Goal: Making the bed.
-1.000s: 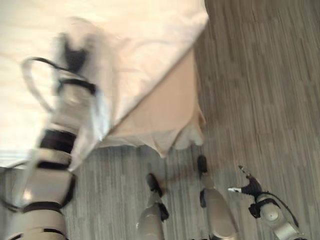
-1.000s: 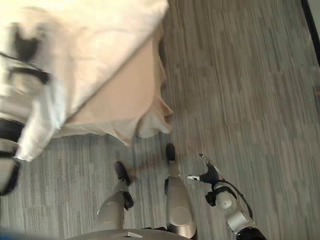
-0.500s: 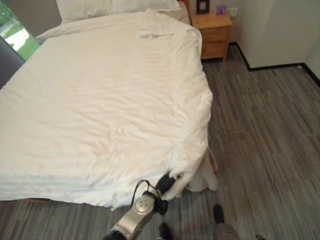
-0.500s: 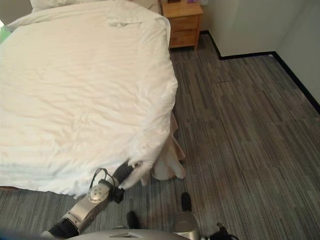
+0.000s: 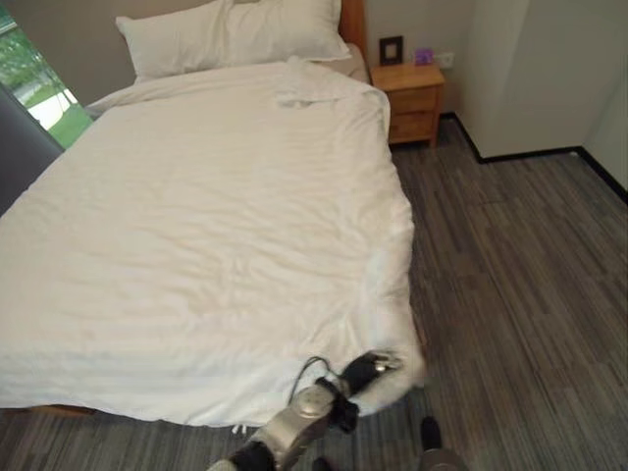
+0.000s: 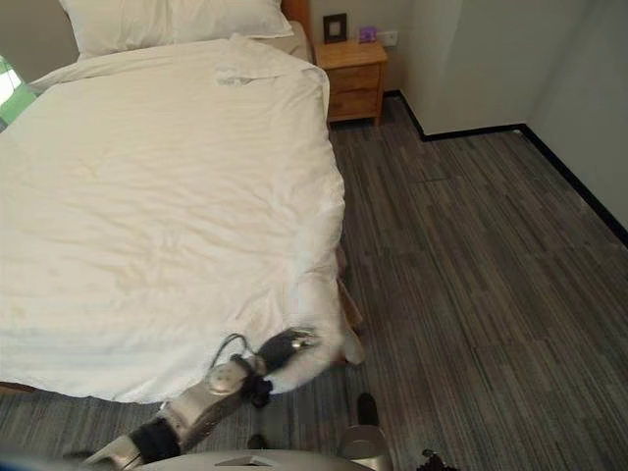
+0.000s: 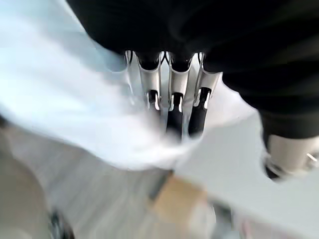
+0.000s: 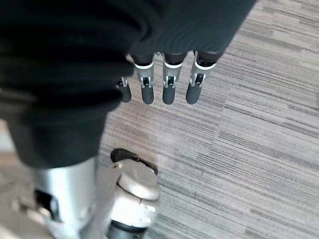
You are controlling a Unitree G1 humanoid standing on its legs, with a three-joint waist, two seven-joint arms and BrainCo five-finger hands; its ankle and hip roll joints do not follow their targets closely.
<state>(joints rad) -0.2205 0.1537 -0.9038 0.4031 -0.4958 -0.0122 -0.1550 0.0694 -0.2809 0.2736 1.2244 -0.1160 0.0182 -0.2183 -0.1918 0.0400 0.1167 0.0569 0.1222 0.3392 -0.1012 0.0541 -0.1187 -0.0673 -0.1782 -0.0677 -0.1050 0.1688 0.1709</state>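
White duvet (image 5: 206, 235) covers the whole bed (image 5: 59, 410), with its near right corner hanging toward the grey carpet (image 5: 520, 294). My left hand (image 5: 371, 366) grasps that corner. My right hand (image 8: 164, 79) hangs relaxed, holding nothing, above the carpet.

Daylight comes in from the window (image 5: 27, 86) at the far left of the eye views. It is soft and diffuse, with no hard shadows. The white duvet (image 5: 196, 226) is the brightest area, but not washed out, and its folds still read clearly. The carpet (image 5: 510, 294) is much darker, with a thin soft shadow under the bed's foot edge. The nightstand (image 5: 414, 93) is evenly lit, no glare.

Left wrist view has heavy motion blur: the cloth smears and only the left hand (image 7: 172, 99) holds some detail. Right wrist view is crisp on the carpet. The right hand (image 8: 164, 82) cover is nearly black, and its silver fingers catch small highlights.
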